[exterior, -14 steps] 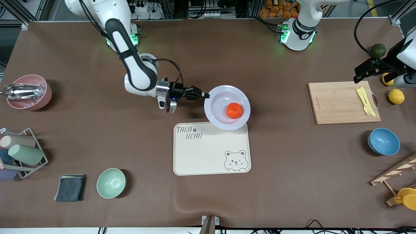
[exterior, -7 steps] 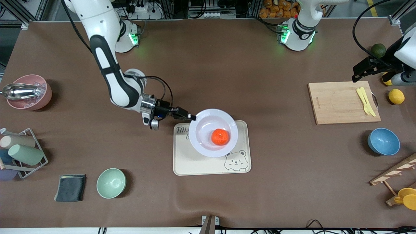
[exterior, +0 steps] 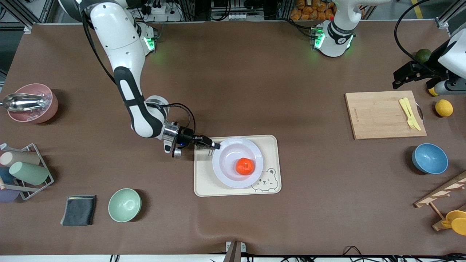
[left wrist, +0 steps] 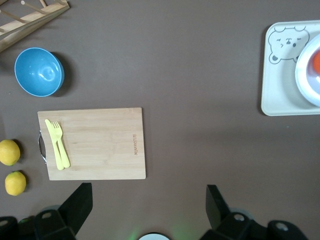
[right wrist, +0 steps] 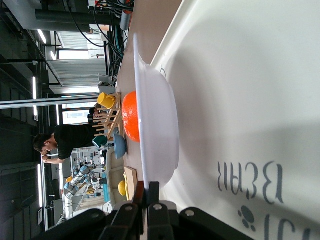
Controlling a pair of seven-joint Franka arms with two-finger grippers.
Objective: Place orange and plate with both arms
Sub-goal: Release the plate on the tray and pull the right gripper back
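The pale lavender plate (exterior: 227, 171) sits low on the cream bear-print tray (exterior: 204, 183), with the small red-orange orange (exterior: 244, 166) in its well. I cannot tell whether the plate's base touches the tray. My right gripper (exterior: 215, 146) is shut on the plate's rim at the edge toward the right arm's end. In the right wrist view its fingers (right wrist: 147, 192) pinch the rim of the plate (right wrist: 157, 125), and the orange (right wrist: 131, 117) rests inside, over the tray (right wrist: 240, 90). My left gripper (exterior: 400, 77) waits open and empty above the table by the cutting board; its fingers stand wide apart (left wrist: 148, 200).
A wooden cutting board (exterior: 384, 114) with a yellow fork and knife (exterior: 409, 112), lemons (exterior: 444, 107), a dark green fruit (exterior: 423, 55) and a blue bowl (exterior: 429, 158) lie toward the left arm's end. A green bowl (exterior: 124, 205), a cloth (exterior: 79, 210), a cup rack (exterior: 23, 171) and a pink bowl (exterior: 32, 102) lie toward the right arm's end.
My right gripper has carried the plate with the orange toward the front camera, from beside the tray's edge to over its middle, and lowered it. The left gripper has barely shifted.
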